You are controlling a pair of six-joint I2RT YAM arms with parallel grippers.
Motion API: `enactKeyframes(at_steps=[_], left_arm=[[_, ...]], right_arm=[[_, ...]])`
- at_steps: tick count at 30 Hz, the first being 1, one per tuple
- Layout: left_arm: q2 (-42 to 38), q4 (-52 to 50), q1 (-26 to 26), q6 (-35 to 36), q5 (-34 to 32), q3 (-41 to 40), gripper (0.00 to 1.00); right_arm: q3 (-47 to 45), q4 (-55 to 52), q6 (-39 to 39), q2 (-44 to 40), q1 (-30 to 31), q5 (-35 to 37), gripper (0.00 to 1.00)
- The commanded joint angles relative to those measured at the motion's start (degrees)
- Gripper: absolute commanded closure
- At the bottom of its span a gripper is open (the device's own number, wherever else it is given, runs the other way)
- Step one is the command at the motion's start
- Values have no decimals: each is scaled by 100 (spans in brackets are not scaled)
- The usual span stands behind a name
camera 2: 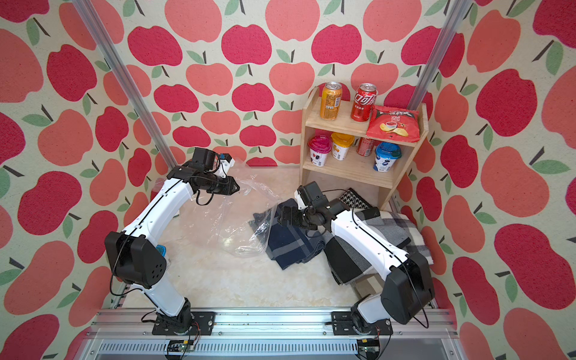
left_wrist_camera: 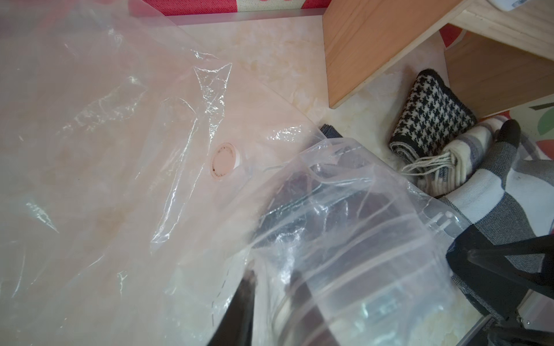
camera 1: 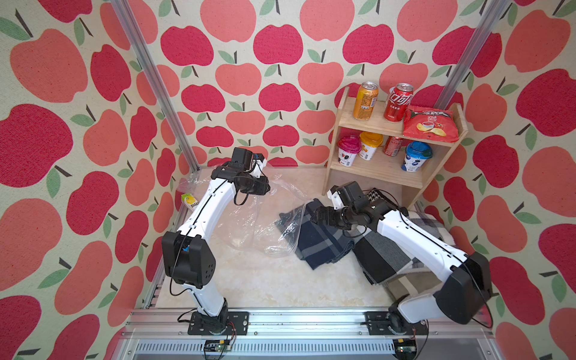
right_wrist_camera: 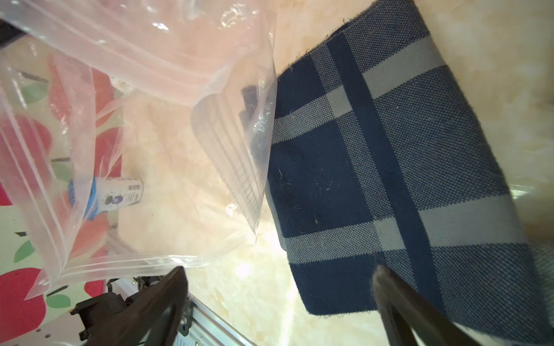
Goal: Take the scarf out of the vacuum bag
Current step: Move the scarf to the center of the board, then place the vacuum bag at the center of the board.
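The vacuum bag (camera 1: 249, 218) (camera 2: 237, 224) is a crinkled clear plastic bag lying mid-table, its far part lifted. Its round white valve cap (left_wrist_camera: 224, 161) shows in the left wrist view. My left gripper (camera 1: 265, 187) (left_wrist_camera: 275, 278) hangs over the bag's far side, fingers slightly apart with bag film draped between and over them. The navy plaid scarf (camera 1: 321, 243) (camera 2: 290, 246) (right_wrist_camera: 389, 164) lies flat on the table, mostly outside the bag. Its left edge is overlapped by the bag's mouth. My right gripper (camera 1: 314, 218) (right_wrist_camera: 278, 269) stands wide open well above the scarf, holding nothing.
A wooden shelf (camera 1: 374, 124) with cans, cups and a chip bag stands at the back right. A grey-black plaid scarf (camera 1: 383, 258) and a houndstooth scarf (camera 1: 375, 196) lie under my right arm. A small carton (camera 1: 190, 201) sits by the left wall.
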Motion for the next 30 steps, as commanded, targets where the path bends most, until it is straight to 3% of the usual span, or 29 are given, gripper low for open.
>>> enactKeyframes(at_steps=[1,5,10,16,20,26,30], left_arm=[[202,142,-286,252,109,-113,63],[169,128,-876,433,-228,-127,57],[-74,221,-1604,760,-999,-511,54],[-293,-77,-2081,861,-682,-1163,47],[-653,-60,-2103,681,-117,-1738,45],[-942,229,-2059,535,569,-2191,1],[-1920,1368,-1375,-258,1361,-2560,2]], right_arm=[[-423,-100,-398,-906,-38,680,0],[-1063,15,-510,-2049,-232,1250,0],[-1488,2,-646,-2908,-1018,1085,0],[-1551,47,-928,-3110,-1493,1045,0],[-1799,522,-960,-3286,-1729,988,0],[-2338,1613,-1010,-3403,-1932,839,0],[-2806,2327,-1284,-3644,-1932,1020,0]])
